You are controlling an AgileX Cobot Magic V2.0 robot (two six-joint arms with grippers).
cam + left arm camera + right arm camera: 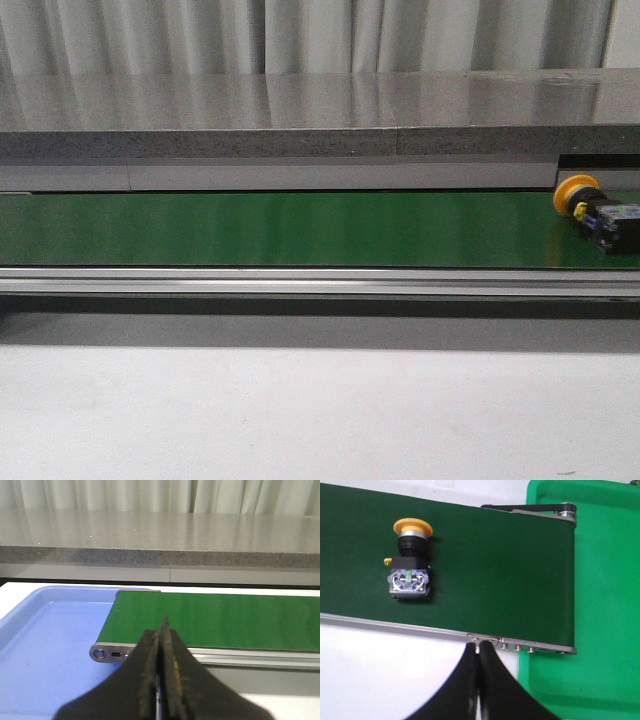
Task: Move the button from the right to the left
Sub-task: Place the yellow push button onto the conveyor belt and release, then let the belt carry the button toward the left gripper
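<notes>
Green conveyor belt carries the button at its far right end in the front view, no arm showing. From the left wrist, the left gripper has jaws pressed together, no button ahead. From the right wrist, the right gripper, jaws also together and empty, sits nearer; the button lies ahead and off to one side, long axis across the belt.
</notes>
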